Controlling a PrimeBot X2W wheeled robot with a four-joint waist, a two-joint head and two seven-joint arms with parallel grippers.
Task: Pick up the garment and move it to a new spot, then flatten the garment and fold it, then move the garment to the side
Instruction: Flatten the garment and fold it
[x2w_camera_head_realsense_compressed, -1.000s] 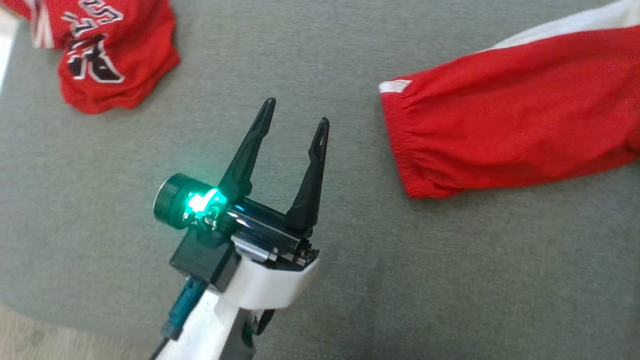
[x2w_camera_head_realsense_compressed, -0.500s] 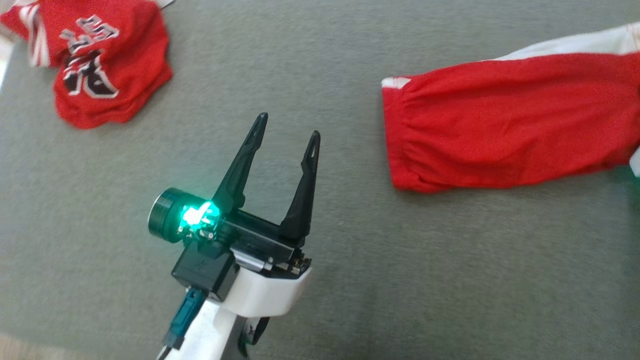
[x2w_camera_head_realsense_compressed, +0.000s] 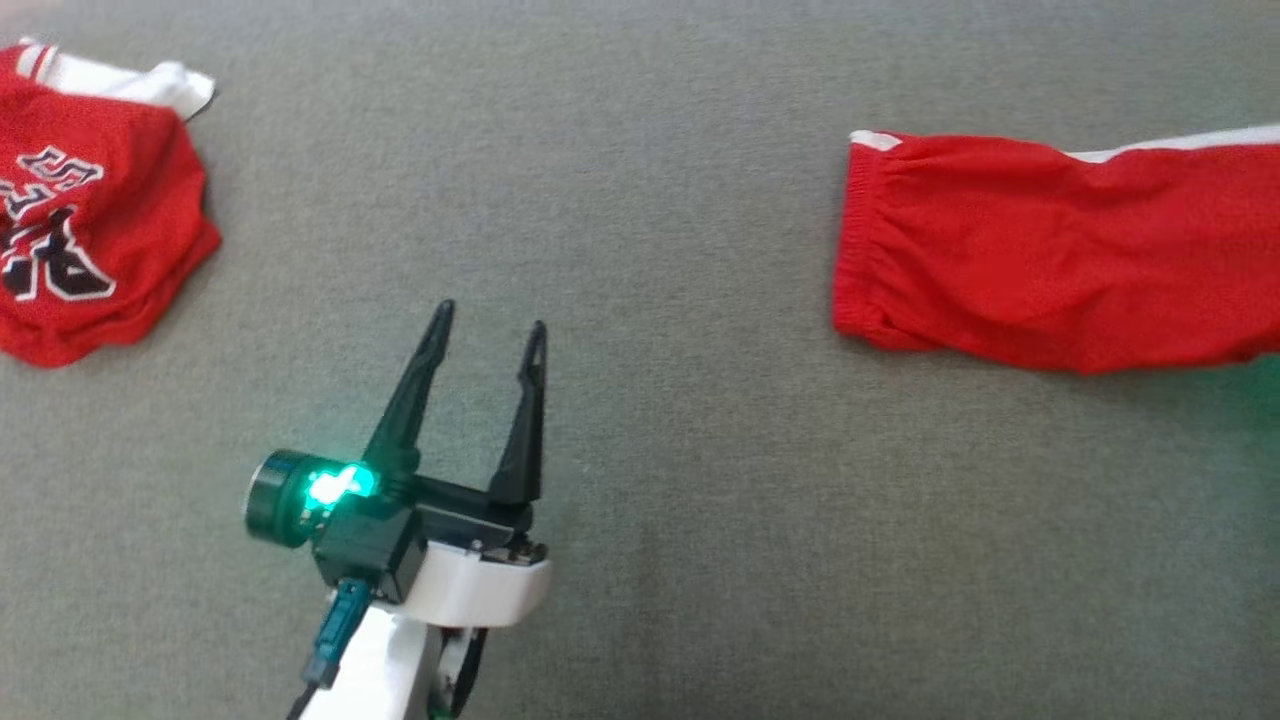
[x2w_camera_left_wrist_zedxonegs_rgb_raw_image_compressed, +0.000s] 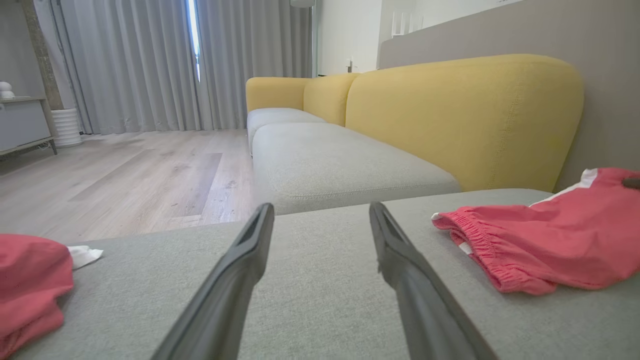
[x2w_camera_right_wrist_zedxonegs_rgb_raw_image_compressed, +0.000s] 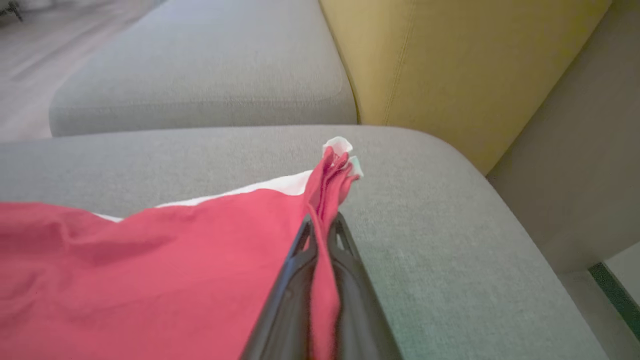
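The widest thing here is the grey sofa seat (x2w_camera_head_realsense_compressed: 700, 500), which carries everything, and behind it stands the yellow backrest (x2w_camera_left_wrist_zedxonegs_rgb_raw_image_compressed: 465, 115). On the right part of the seat lies the garment (x2w_camera_head_realsense_compressed: 1060, 270), a red piece with a white stripe along one edge. Most of it lies fairly flat on the seat, with some wrinkles. Far on the left side lies a red jersey (x2w_camera_head_realsense_compressed: 90, 250) with letters on it, bunched in a loose heap, well apart from the garment.

The left gripper (x2w_camera_head_realsense_compressed: 491, 316) hovers above the bare middle of the seat, between the two red pieces. Its fingers are wide apart and hold nothing. The right gripper (x2w_camera_right_wrist_zedxonegs_rgb_raw_image_compressed: 324, 222) is at a corner of the garment. Its fingers are pressed together on a pinch of red cloth, and a small tuft of red and white fabric sticks out past the tips.

I judge that the task is well along. The grasp for a fold is made, and the held end of the cloth is already lifted from the seat. Finishing the fold and moving the garment to the side are left to do.
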